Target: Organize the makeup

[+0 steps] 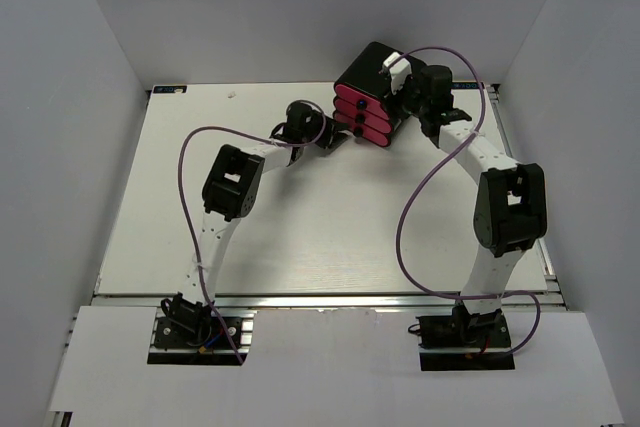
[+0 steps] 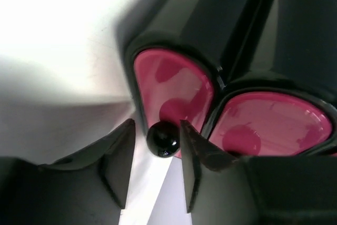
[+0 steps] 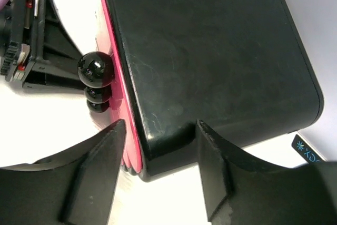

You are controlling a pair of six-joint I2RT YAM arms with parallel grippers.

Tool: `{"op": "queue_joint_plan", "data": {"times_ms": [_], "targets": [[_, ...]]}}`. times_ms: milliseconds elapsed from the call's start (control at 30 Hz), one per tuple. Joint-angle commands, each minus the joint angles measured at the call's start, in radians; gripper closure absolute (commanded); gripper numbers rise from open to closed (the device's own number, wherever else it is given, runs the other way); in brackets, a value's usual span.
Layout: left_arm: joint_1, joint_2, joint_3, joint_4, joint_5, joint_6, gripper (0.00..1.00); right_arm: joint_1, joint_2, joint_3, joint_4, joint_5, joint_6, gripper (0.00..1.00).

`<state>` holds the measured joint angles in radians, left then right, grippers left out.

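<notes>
Reading the drawers (image 1: 362, 115) as shut with no makeup visible, presumably stowed, we judge the task nearly done: left gripper (image 2: 156, 133) parted around a knob (image 2: 163, 139), right gripper (image 3: 160, 127) parted astride the box (image 3: 210, 51).

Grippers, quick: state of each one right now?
Left gripper: open, jaws either side of a drawer knob.
Right gripper: straddling a corner of the black box; open, but grip cannot be told.
</notes>
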<state>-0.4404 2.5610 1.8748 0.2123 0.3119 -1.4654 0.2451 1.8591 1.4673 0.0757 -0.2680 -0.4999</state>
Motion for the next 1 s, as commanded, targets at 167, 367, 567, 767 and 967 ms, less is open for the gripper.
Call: {"op": "queue_joint_plan", "data": {"times_ms": [167,367,567,767,967], "targets": [[0.017,-0.331,-0.363,0.117,-0.072,0.074,0.57,0.0,-0.133,-0.041,-0.017,0.016,0.058,0.11],[0.054,-0.585,-0.545,0.085,-0.096,0.302,0.02,-0.029,-0.27,-0.038,-0.054,0.018,0.15,0.11],[0.06,-0.889,-0.615,-0.129,-0.094,0.675,0.02,-0.033,-0.442,-0.117,-0.232,0.094,0.27,0.11],[0.06,-1.215,-0.747,-0.295,-0.144,0.869,0.02,-0.033,-0.574,-0.203,-0.442,0.082,0.391,0.11],[0.06,-1.398,-0.852,-0.34,-0.191,0.904,0.02,-0.041,-0.626,-0.239,-0.491,0.039,0.483,0.1]]}}
